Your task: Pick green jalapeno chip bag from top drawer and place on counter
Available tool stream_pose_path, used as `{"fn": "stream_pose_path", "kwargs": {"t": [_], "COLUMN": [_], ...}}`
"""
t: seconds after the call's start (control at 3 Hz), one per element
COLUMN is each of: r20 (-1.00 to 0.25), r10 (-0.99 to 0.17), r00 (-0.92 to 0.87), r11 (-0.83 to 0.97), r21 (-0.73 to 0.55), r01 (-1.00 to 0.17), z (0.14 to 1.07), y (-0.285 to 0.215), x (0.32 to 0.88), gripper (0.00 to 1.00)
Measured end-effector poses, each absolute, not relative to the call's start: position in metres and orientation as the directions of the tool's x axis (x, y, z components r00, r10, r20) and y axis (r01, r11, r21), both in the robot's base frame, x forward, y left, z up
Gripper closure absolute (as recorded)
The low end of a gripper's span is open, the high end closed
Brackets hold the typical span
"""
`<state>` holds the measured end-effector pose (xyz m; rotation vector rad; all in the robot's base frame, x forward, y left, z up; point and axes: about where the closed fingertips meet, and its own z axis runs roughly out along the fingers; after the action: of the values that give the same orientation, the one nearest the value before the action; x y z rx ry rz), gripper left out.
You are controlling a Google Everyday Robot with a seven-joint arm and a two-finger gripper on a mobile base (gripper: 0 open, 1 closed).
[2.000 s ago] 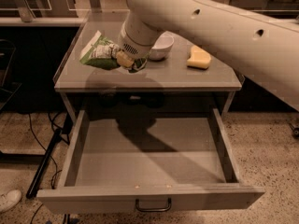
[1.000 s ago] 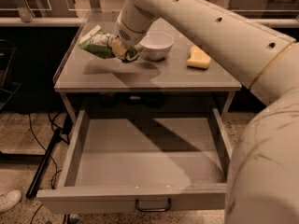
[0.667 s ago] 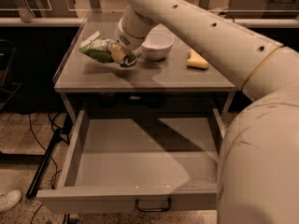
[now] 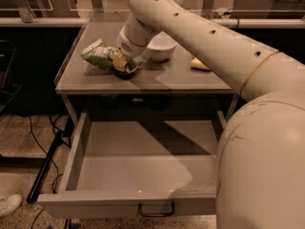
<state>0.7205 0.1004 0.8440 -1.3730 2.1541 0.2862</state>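
The green jalapeno chip bag lies on the left part of the grey counter. My gripper is down at the counter on the bag's right end, shut on it. The top drawer stands pulled out below the counter, its floor bare, with its dark loop handle at the front. My large cream arm reaches in from the right and hides the drawer's right side.
A white bowl stands just right of the gripper. A yellow sponge lies further right, partly behind my arm. A pale ledge runs along the back. Cables and a black bar lie on the floor at the left.
My gripper has lowered the bag onto the surface left of the bowl. My arm now fills more of the right side.
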Motion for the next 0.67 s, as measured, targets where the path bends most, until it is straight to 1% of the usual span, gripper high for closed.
{"fn": "stream_pose_path", "kwargs": {"t": [0.33, 0.67], "r20": [-0.563, -0.563], "r10": [-0.764, -0.764], "r00": [-0.316, -0.316], "r11": [0.452, 0.452], "r21": [-0.117, -0.117], "r01": [-0.884, -0.884], "z": [0.8440, 0.8439], "y": [0.1005, 0.1005], "x": [0.7205, 0.7205], "gripper": [0.74, 0.43]}}
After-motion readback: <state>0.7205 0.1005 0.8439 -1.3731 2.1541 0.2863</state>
